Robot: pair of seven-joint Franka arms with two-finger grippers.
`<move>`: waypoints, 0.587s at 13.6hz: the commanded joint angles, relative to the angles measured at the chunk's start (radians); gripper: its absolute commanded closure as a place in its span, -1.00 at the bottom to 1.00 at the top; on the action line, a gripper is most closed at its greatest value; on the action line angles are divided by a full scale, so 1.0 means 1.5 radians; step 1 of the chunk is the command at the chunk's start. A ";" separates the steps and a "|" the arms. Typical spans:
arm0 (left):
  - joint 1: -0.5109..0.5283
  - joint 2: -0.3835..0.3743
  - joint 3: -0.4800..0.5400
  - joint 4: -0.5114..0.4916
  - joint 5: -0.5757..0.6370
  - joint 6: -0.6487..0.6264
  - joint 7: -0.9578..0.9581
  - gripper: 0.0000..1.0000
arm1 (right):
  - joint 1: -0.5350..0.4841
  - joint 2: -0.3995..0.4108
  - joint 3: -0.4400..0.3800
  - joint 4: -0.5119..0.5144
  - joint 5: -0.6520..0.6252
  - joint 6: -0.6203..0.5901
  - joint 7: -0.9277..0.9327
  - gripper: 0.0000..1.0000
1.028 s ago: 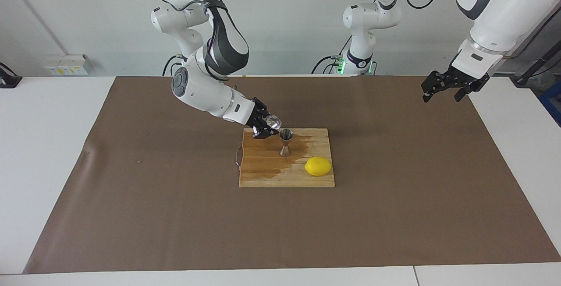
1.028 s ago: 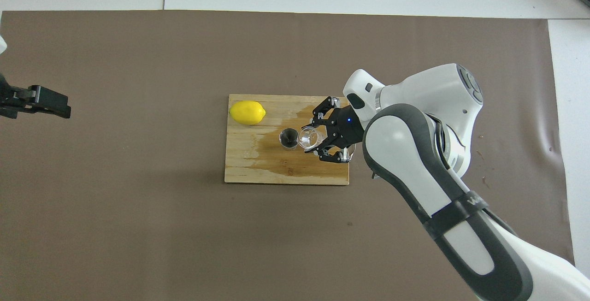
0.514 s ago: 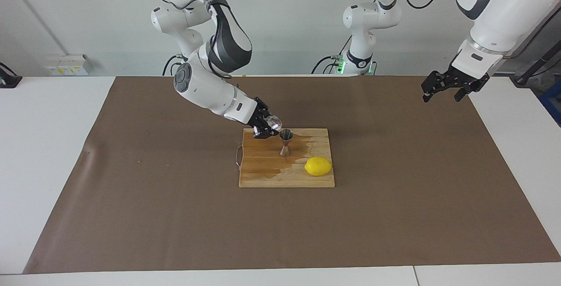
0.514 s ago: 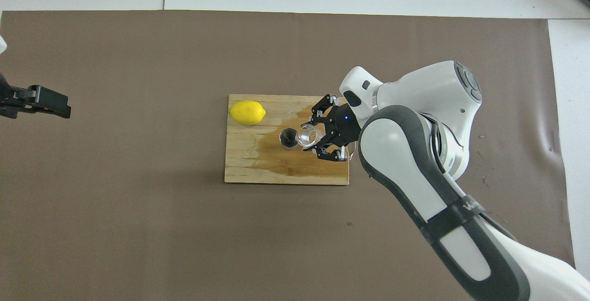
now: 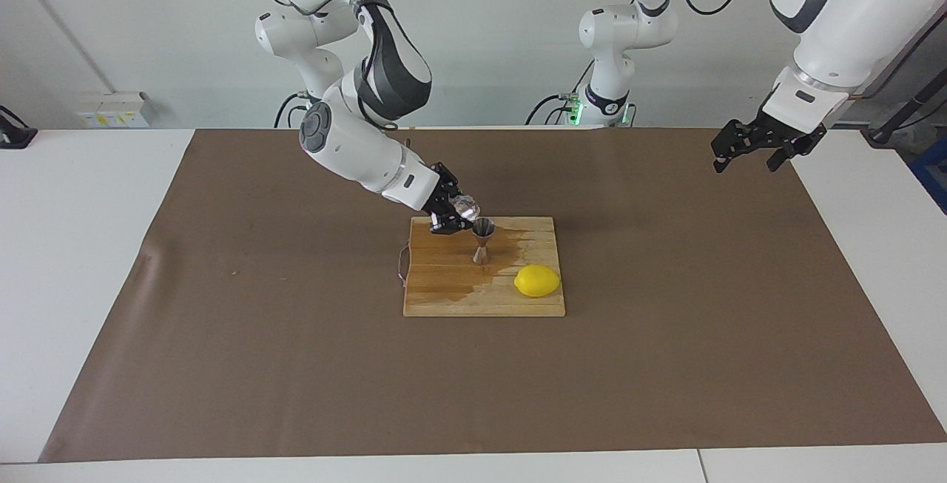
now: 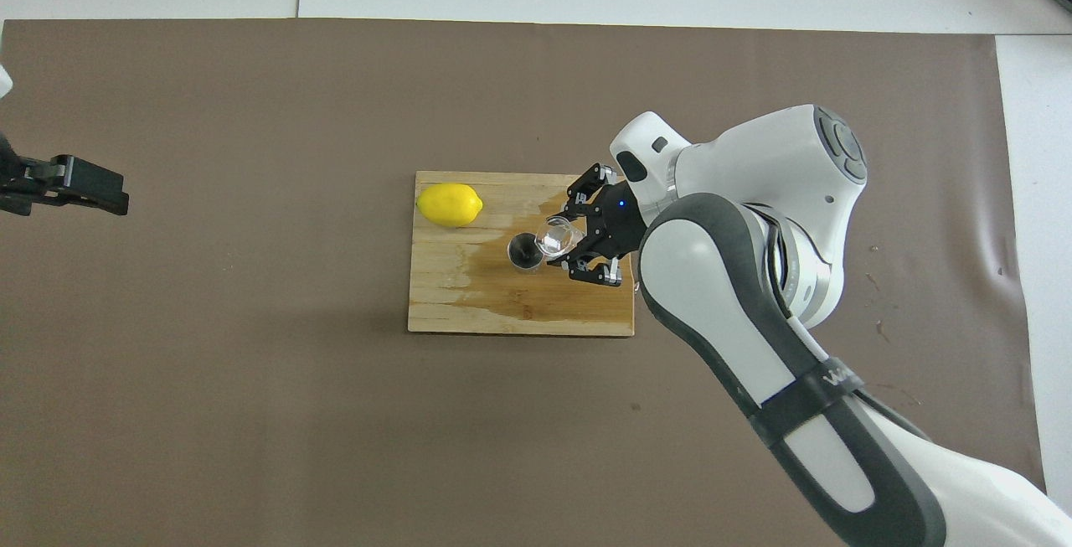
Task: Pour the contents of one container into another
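The right gripper (image 5: 457, 215) has its jaws closed on the small clear glass cup (image 5: 466, 207), holding it tilted just above the rim of the steel jigger (image 5: 482, 240). The jigger stands upright on the wooden board (image 5: 444, 291), directly under the cup's lip. A dark wet patch (image 5: 510, 250) spreads over the board around the jigger's foot. A lemon (image 5: 537, 280) lies on the board, apart from the jaws, toward the left arm's end. The left gripper (image 5: 747, 150) waits with jaws wide apart and empty, over the brown mat (image 5: 666, 365) covering the surface.
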 commanded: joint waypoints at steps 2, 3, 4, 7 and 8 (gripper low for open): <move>0.005 -0.018 -0.004 -0.016 0.003 -0.006 -0.003 -1.00 | 0.013 0.013 0.001 0.016 -0.031 0.015 0.031 0.91; 0.005 -0.018 -0.004 -0.016 0.003 -0.006 -0.003 -1.00 | 0.014 0.012 0.001 0.016 -0.037 0.022 0.031 0.91; 0.005 -0.018 -0.004 -0.016 0.003 -0.006 -0.003 -1.00 | 0.014 0.013 0.001 0.015 -0.038 0.023 0.031 0.91; 0.005 -0.018 -0.004 -0.016 0.003 -0.006 -0.003 -1.00 | 0.015 0.012 0.001 0.016 -0.056 0.023 0.041 0.91; 0.005 -0.018 -0.004 -0.016 0.003 -0.006 -0.003 -1.00 | 0.016 0.012 0.001 0.016 -0.064 0.023 0.056 0.91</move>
